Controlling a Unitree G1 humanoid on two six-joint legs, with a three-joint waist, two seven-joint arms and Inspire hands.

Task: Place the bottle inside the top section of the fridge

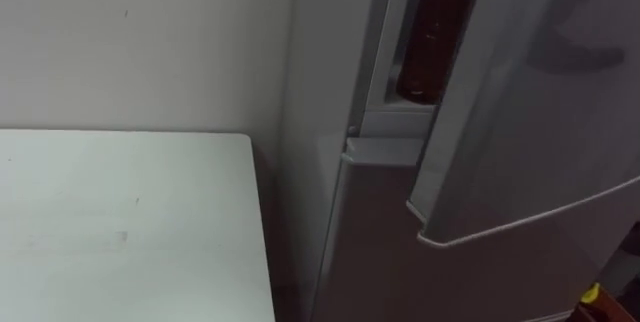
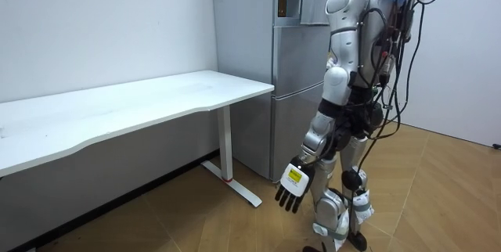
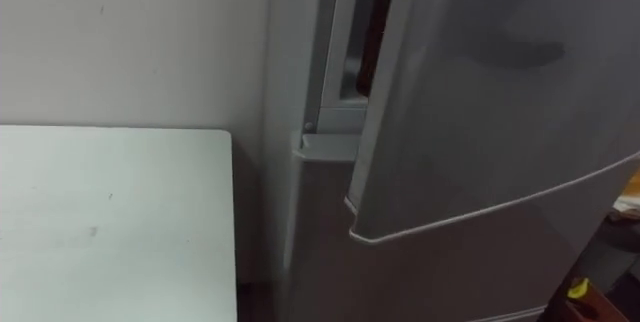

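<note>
Looks nearly done, with bottle (image 1: 432, 37) standing at left edge of upper fridge (image 1: 320, 82), door (image 1: 530, 112) ajar and yet to close, left hand (image 2: 294, 186) hanging, fingers apart.

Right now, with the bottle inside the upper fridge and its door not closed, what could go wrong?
1. The bottle seems to stand near the shelf's front edge, so the door might knock it over when it swings shut.
2. The door is ajar; if left so, cold may escape.
</note>
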